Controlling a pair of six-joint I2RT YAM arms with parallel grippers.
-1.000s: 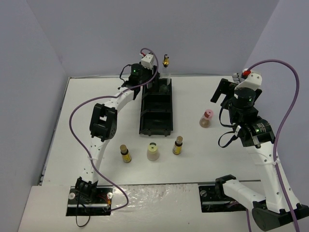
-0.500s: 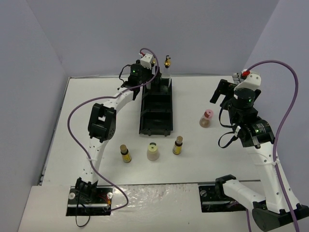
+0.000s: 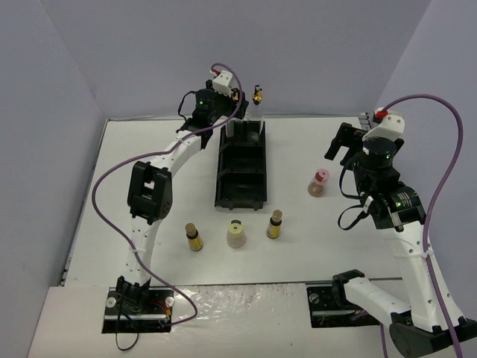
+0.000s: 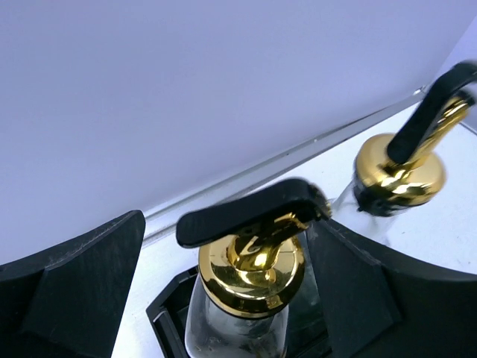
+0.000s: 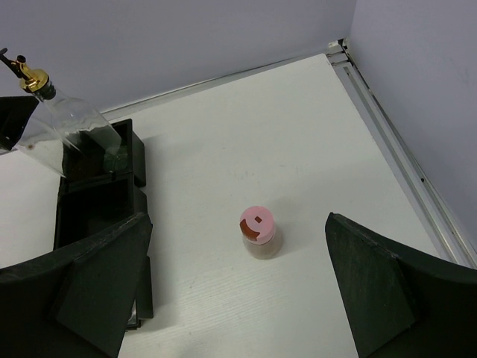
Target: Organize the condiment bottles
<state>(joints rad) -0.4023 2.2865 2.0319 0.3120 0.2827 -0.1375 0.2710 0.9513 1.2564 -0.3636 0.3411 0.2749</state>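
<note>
Overhead, two gold-topped bottles (image 3: pixel 257 95), four small bottles (image 3: pixel 235 236), one tray (image 3: pixel 220 177), left hand (image 4: pixel 231 291) and right hand (image 5: pixel 238 291) spread, empty

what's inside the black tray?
In the tray, far compartment: one clear gold-top bottle, between the fingers of the open left gripper. Other compartments show no bottles. The second gold-top bottle has its base hidden; in or behind: unclear.

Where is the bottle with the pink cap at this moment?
In the top view the pink-capped bottle stands upright on the white table, on the right side, between the black tray and the right arm, apart from both.
</note>
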